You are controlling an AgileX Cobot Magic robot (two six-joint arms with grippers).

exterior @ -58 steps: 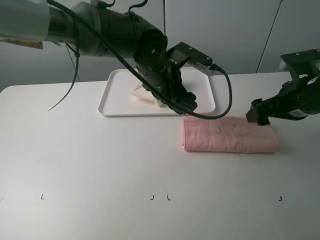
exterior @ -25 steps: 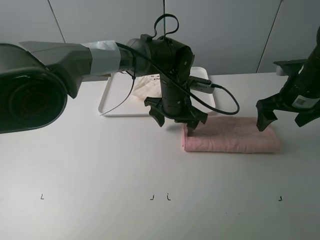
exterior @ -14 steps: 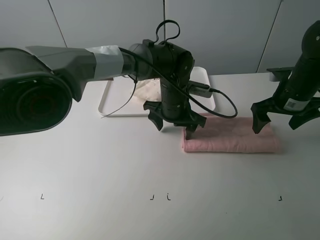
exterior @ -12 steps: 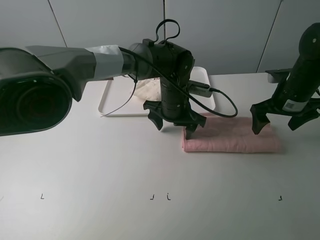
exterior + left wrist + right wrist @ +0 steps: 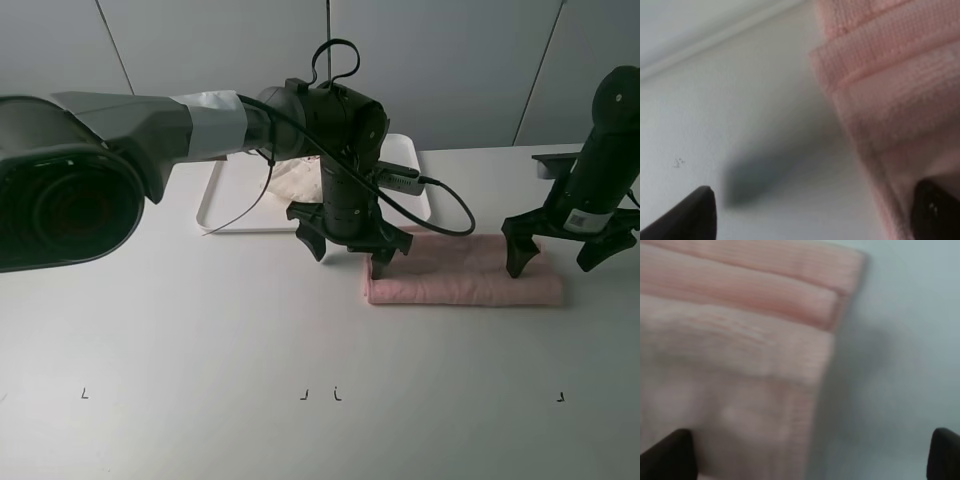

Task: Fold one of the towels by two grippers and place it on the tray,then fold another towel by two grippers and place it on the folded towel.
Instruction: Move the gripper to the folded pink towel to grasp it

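A pink towel (image 5: 460,276) lies folded into a long strip on the table in front of the white tray (image 5: 222,212). A cream towel (image 5: 292,178) lies on the tray, partly hidden by the left arm. My left gripper (image 5: 348,254) points straight down, open, straddling the pink towel's left end, one fingertip on the towel and one on the table. My right gripper (image 5: 552,262) is open and straddles the towel's right end. The left wrist view shows the towel's edge (image 5: 890,100) between the open fingertips (image 5: 690,215). The right wrist view shows the towel's end (image 5: 730,340).
The white table (image 5: 200,330) carries small black marks (image 5: 320,394) near the front. The left arm's cable (image 5: 455,215) loops over the tray's right corner. A grey panelled wall stands behind the table.
Both grippers turned to point down over the pink towel's ends. In the last second the right gripper came down and a little right onto the right end; the left barely moved.
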